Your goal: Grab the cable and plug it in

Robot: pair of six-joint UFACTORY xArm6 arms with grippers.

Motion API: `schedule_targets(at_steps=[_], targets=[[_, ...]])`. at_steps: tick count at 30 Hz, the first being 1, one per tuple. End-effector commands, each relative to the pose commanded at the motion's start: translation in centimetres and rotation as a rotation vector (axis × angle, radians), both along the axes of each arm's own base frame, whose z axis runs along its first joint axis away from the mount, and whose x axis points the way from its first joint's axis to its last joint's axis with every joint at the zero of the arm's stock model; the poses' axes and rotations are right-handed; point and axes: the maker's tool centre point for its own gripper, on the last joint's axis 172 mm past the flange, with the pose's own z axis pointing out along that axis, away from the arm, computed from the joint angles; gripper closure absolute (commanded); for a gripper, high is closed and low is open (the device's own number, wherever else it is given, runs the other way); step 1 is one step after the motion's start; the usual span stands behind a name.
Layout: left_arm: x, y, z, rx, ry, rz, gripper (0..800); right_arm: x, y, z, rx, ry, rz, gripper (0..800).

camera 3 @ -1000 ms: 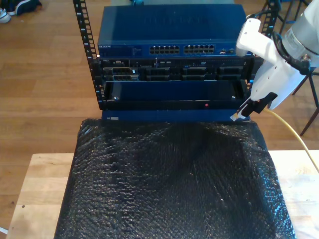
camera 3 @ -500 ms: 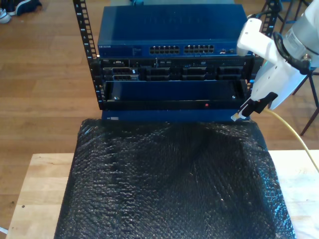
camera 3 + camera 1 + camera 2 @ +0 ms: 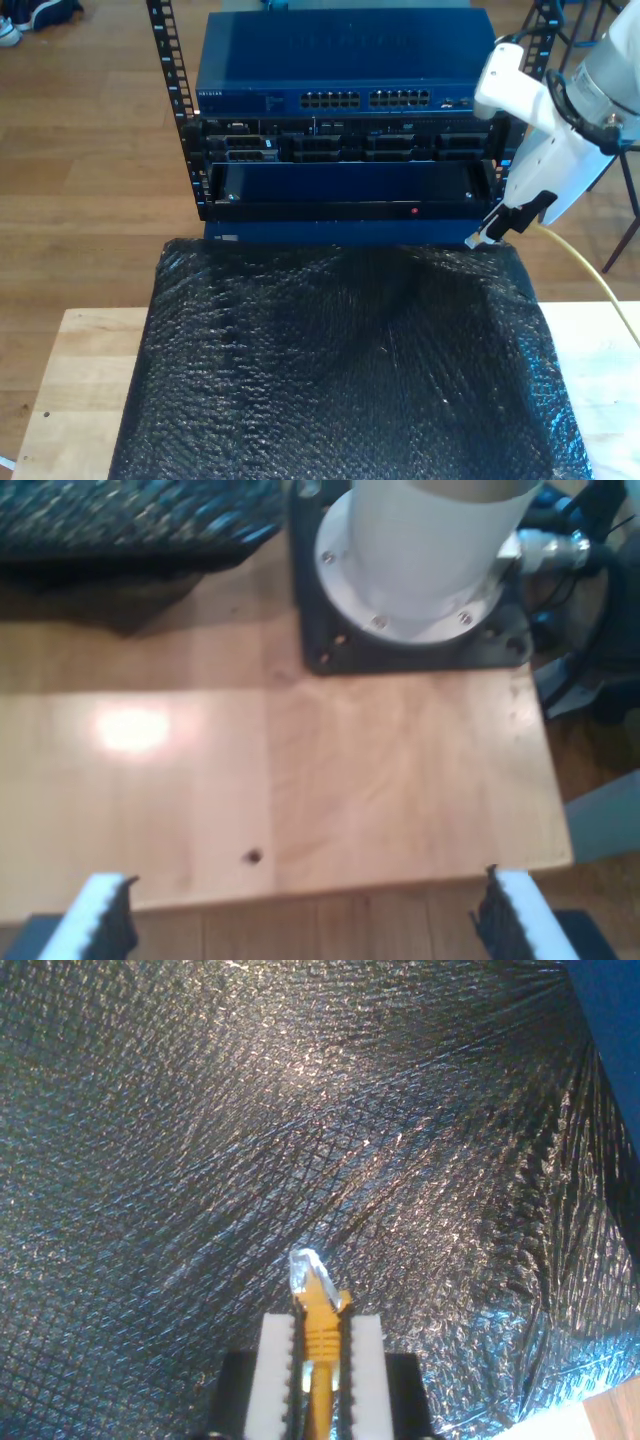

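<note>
One blue switch behind cable

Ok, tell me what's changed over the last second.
Very little. My second gripper, clamped on the cable with its plug sticking out, has edged slightly toward the exterior view's right. The cable was neither taken nor released; the rack and black bubble wrap stayed put.

NETGEAR lettering on the switch is legible
</note>
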Motion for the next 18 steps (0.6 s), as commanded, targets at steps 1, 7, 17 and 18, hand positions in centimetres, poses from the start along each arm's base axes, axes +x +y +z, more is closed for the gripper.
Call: schedule_targets(at_steps=[1, 7, 17, 18], targets=[[-0.5, -0.7, -0.3, -0.010, 0.005, -0.007, 2, -0.1, 0.0, -0.1, 0.000, 0.003, 0.000, 800], [-1.8, -3.4, -2.3, 0.007, -0.001, -0.023, 2, -0.3, -0.1, -0.4, -0.002, 0.007, -0.001, 800], [-2.6, -5.8, -6.1, 0.053, -0.012, -0.014, 2, -0.5, -0.2, -0.6, -0.006, 0.012, 0.001, 800], [-2.6, -5.9, -6.3, 0.059, -0.013, -0.016, 2, -0.5, -0.2, -0.6, -0.006, 0.012, 0.001, 800]])
